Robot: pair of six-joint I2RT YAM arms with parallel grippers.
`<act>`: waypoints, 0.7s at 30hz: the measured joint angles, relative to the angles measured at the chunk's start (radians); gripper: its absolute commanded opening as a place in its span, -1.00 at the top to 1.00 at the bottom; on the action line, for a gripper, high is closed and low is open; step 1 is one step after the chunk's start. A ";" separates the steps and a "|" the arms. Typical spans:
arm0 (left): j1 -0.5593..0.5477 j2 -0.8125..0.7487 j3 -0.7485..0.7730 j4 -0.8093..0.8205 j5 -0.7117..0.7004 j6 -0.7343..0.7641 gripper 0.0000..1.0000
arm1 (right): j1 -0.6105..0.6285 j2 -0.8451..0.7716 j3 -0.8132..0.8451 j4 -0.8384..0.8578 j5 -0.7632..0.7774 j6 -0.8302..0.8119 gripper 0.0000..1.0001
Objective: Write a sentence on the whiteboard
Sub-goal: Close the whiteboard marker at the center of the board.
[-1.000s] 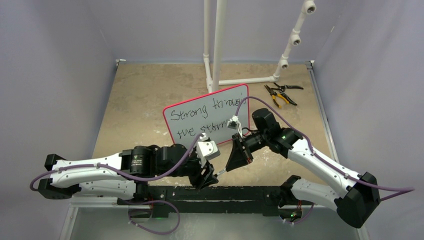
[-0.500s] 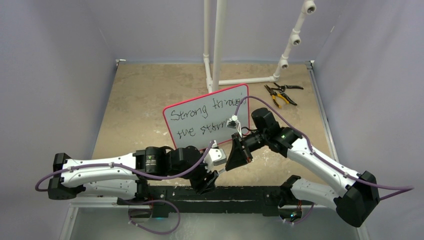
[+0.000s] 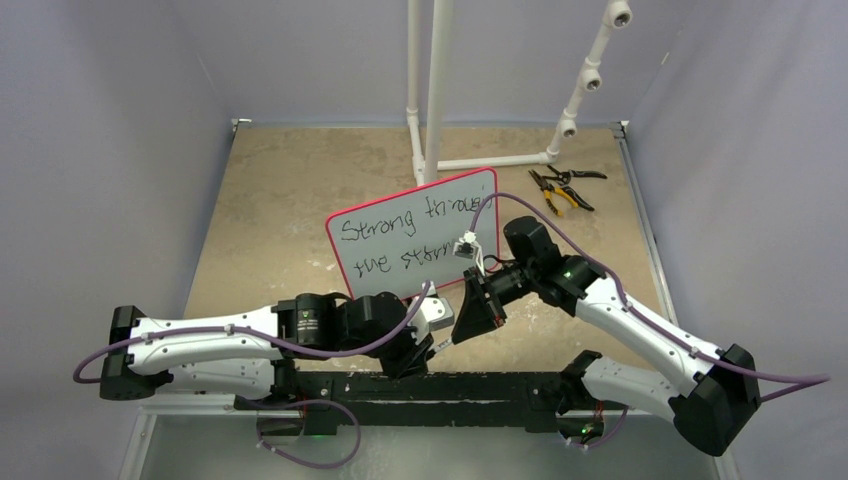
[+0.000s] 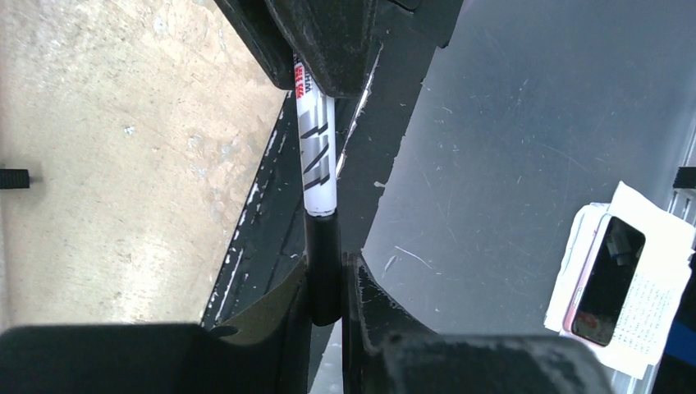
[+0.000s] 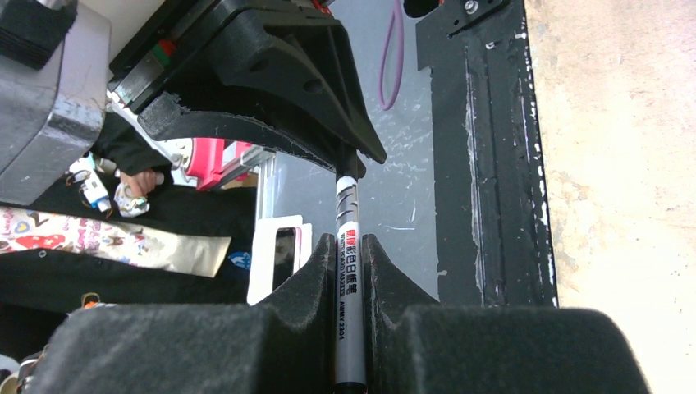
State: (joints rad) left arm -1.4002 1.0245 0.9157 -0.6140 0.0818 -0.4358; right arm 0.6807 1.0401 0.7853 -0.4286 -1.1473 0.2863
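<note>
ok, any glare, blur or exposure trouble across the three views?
Top external: even light, sharp, the sentence on the whiteboard mostly legible. Left wrist: marker sharp, tabletop washed out at left, near foreground dark and soft. Right wrist: marker print readable, tabletop blown out at right, foreground blurred.

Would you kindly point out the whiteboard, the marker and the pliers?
whiteboard (image 3: pixel 400 245), top view, bare middle.
marker (image 4: pixel 318 156), left wrist view, white barrel.
pliers (image 3: pixel 552 196), top view, yellow handle.
</note>
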 measured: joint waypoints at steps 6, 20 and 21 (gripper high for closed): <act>0.000 0.011 -0.004 0.011 0.000 0.000 1.00 | 0.000 0.000 0.000 -0.021 0.003 0.000 1.00; 0.013 0.007 -0.041 0.049 0.057 0.009 1.00 | 0.042 0.026 0.000 -0.047 0.014 -0.003 1.00; 0.018 0.007 -0.046 0.049 0.071 0.009 1.00 | 0.052 0.032 0.000 -0.045 0.019 -0.003 1.00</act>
State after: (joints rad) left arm -1.3819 1.0317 0.8700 -0.5652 0.1528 -0.4267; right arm 0.7330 1.0725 0.7853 -0.4740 -1.1278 0.2832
